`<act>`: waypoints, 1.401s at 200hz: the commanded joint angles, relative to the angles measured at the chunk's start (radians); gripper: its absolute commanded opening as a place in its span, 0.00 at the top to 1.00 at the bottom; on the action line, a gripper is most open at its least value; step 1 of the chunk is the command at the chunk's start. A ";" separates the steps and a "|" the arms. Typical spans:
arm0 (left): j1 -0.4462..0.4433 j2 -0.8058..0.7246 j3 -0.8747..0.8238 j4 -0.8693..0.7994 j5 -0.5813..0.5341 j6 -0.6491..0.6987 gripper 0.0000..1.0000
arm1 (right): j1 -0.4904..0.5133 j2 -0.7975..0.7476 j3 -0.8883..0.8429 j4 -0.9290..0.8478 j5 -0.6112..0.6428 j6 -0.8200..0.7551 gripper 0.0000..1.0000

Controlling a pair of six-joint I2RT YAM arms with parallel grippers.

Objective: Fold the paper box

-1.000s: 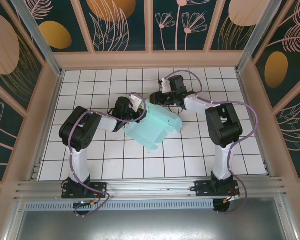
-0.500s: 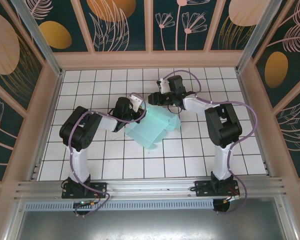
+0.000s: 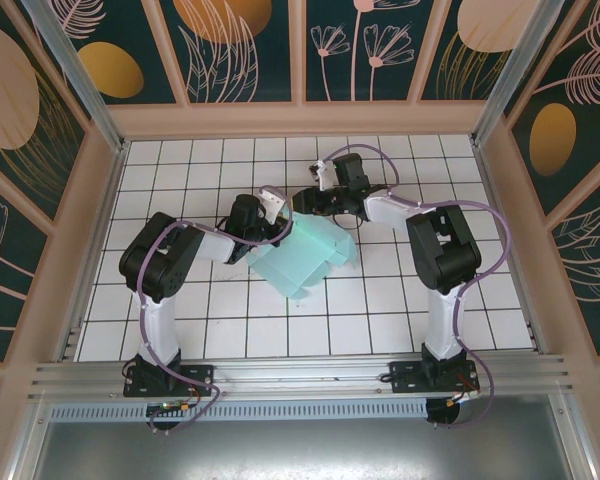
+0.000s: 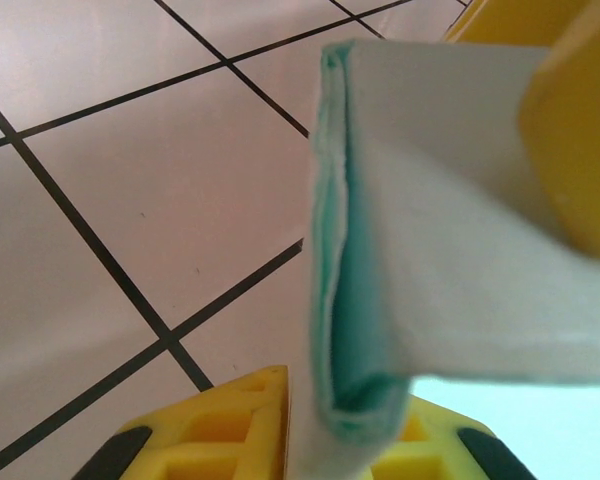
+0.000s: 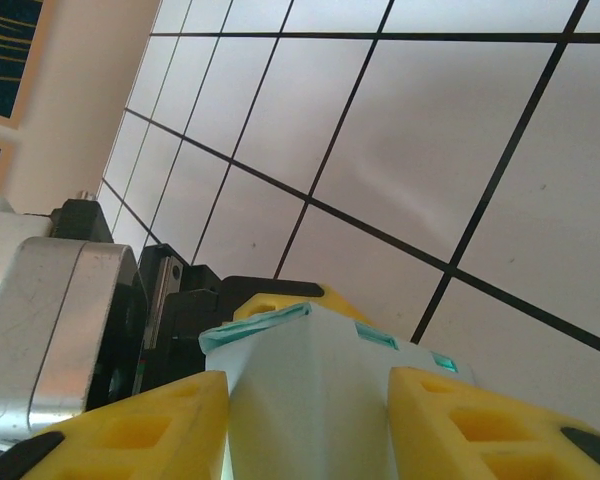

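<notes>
Inward, left arm [image 3: 166,262] and right arm [image 3: 442,250], jaws on paper box [image 3: 305,262].

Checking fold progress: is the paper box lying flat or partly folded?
Partly folded. From above the box has raised walls and flaps, not one flat sheet; at the left gripper the card is doubled over itself.

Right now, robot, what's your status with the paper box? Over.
Left gripper shut on the paper box. Right gripper part open around it. Box partly folded, between the arms. Nothing blocking.
</notes>
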 commanded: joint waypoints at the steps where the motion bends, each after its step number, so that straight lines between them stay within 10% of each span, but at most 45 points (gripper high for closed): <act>1: -0.003 0.018 0.007 0.011 0.001 0.005 0.83 | 0.005 0.030 -0.017 -0.043 0.037 -0.038 0.56; 95: -0.003 0.043 0.029 0.052 -0.018 -0.075 0.68 | 0.005 0.015 -0.099 0.098 -0.051 0.076 0.59; 135: -0.003 0.048 0.034 0.040 -0.031 -0.076 1.00 | 0.003 0.001 -0.138 0.119 -0.036 0.086 0.59; 244: -0.002 0.061 0.043 0.068 -0.044 -0.135 1.00 | -0.008 -0.056 -0.176 0.144 0.014 0.105 0.59; 280: -0.003 0.049 0.031 0.092 -0.058 -0.151 0.84 | -0.010 -0.046 -0.194 0.125 0.049 0.086 0.60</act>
